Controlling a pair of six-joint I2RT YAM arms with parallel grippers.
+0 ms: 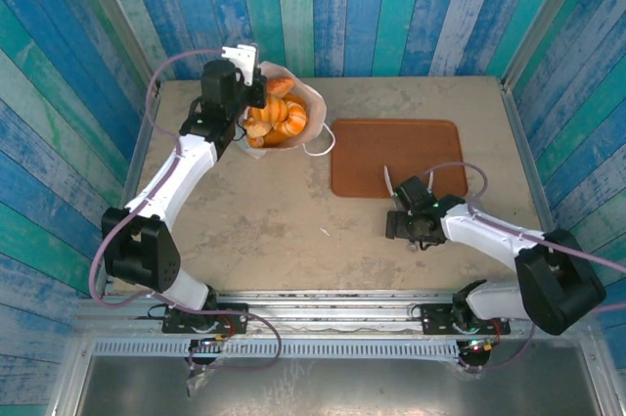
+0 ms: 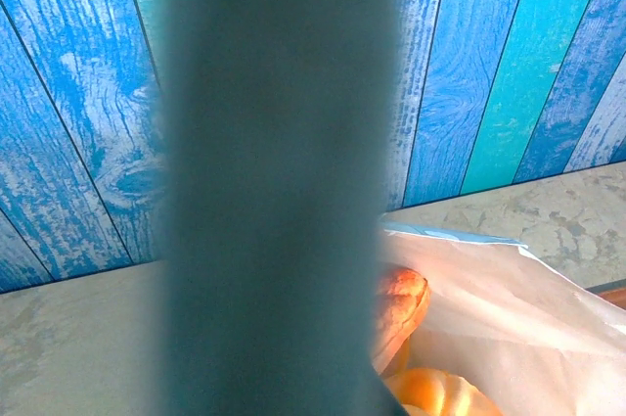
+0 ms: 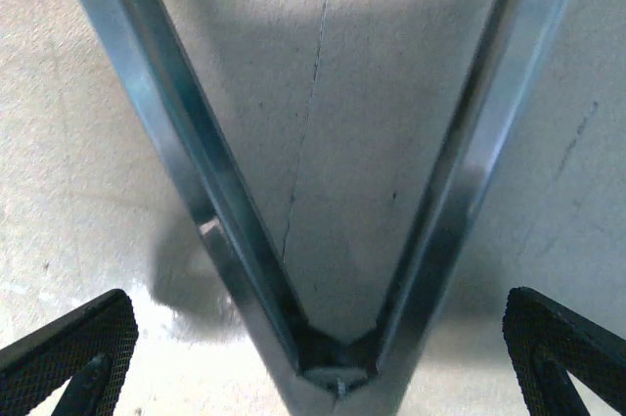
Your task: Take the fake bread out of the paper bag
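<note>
paper bag (image 1: pixel 293 93) seemingly mouth-up, fake bread (image 1: pixel 277 120) heaped inside; right fingers (image 3: pixel 78 347) apart, left fingers (image 1: pixel 240 54) grip unclear

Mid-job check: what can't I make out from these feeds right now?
- Left gripper, open or shut: a blurred dark band blocks the left wrist view, and it is too small from the top.
- Fake bread count: the paper bag wall hides lower pieces.
- Table patch right under the right gripper: a metal V frame covers it in the right wrist view.
</note>
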